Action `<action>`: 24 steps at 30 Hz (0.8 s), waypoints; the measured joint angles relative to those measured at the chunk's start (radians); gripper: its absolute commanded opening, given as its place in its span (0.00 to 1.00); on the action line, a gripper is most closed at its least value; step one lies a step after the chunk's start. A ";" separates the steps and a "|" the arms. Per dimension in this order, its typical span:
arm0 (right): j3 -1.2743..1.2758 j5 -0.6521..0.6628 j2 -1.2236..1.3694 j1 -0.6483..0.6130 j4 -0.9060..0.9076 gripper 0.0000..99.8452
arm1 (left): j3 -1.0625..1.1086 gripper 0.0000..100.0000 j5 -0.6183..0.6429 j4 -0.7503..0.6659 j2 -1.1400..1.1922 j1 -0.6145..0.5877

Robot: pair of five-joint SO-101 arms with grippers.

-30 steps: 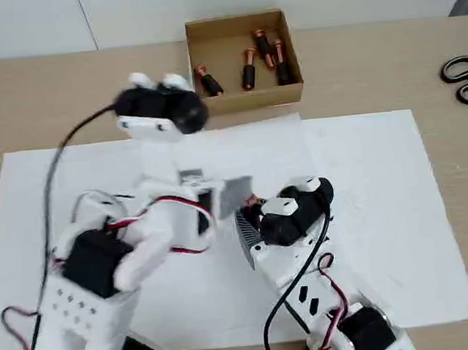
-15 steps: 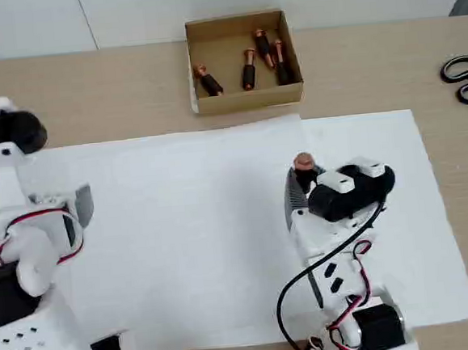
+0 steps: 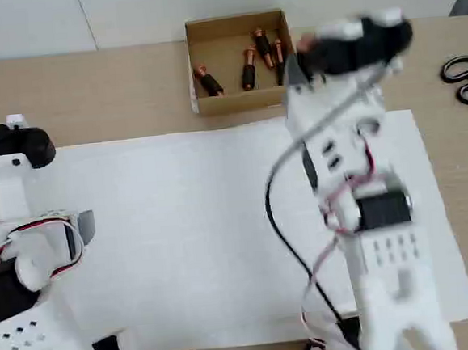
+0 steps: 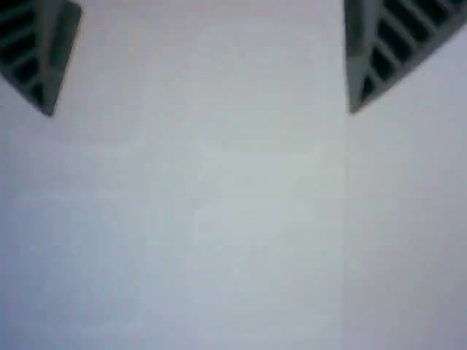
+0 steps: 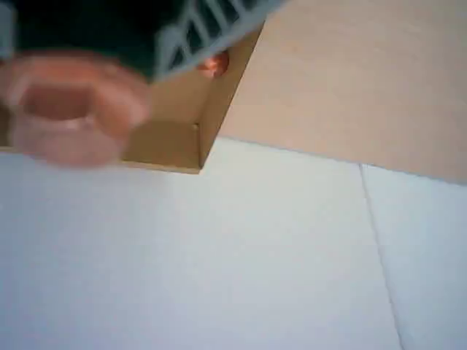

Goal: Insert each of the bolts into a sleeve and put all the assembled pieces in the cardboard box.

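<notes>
Right gripper (image 3: 298, 58) is clamped on an assembled bolt (image 5: 69, 106), copper head poking out, right above the right wall of the cardboard box (image 3: 240, 101); four finished pieces (image 3: 247, 68) lie inside; left gripper (image 4: 204, 58) hangs wide open and empty over the white paper (image 3: 181, 228); let go here and I reckon it clips the rim and bounces out onto the bench (image 3: 89, 89)

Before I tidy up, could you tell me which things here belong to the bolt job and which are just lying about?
Job: brown cardboard box; four copper bolts in black sleeves inside it; a fifth copper bolt in the right gripper.
Lying about: black-handled scissors; white paper sheet.
</notes>
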 measured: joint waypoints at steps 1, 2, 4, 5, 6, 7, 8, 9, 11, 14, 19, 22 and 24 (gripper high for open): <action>-0.066 0.000 0.092 -0.002 -0.017 0.00 | 0.000 0.24 0.000 0.000 0.000 0.000; -0.130 0.000 0.187 -0.002 -0.032 0.00 | 0.000 0.24 0.000 0.000 0.000 0.000; -0.247 0.000 0.361 -0.002 -0.066 0.00 | 0.000 0.24 0.000 0.000 0.000 0.000; -0.301 0.000 0.442 -0.002 -0.081 0.00 | 0.000 0.24 0.000 0.000 0.000 0.000; -0.348 0.000 0.526 -0.002 -0.100 0.00 | 0.000 0.24 0.000 0.000 0.000 0.000; -0.400 0.000 0.598 -0.002 -0.118 0.00 | 0.000 0.24 0.000 0.000 0.000 0.000; -0.448 0.000 0.671 -0.002 -0.135 0.00 | 0.000 0.24 0.000 0.000 0.000 0.000; -0.493 0.000 0.738 -0.002 -0.152 0.00 | 0.000 0.24 0.000 0.000 0.000 0.000; -0.591 0.000 0.861 -0.002 -0.175 0.00 | 0.000 0.24 0.000 0.000 0.000 0.000; -0.729 0.000 1.008 -0.026 -0.181 0.00 | 0.000 0.24 0.000 0.000 0.000 0.000; -0.914 0.000 1.188 -0.100 -0.187 0.00 | 0.003 0.24 0.000 0.000 0.000 0.000; -1.005 0.000 1.278 -0.118 -0.187 0.00 | 0.034 0.24 0.000 0.000 0.000 0.000; -1.060 0.000 1.339 -0.118 -0.187 0.00 | 0.058 0.24 0.000 0.000 0.000 0.000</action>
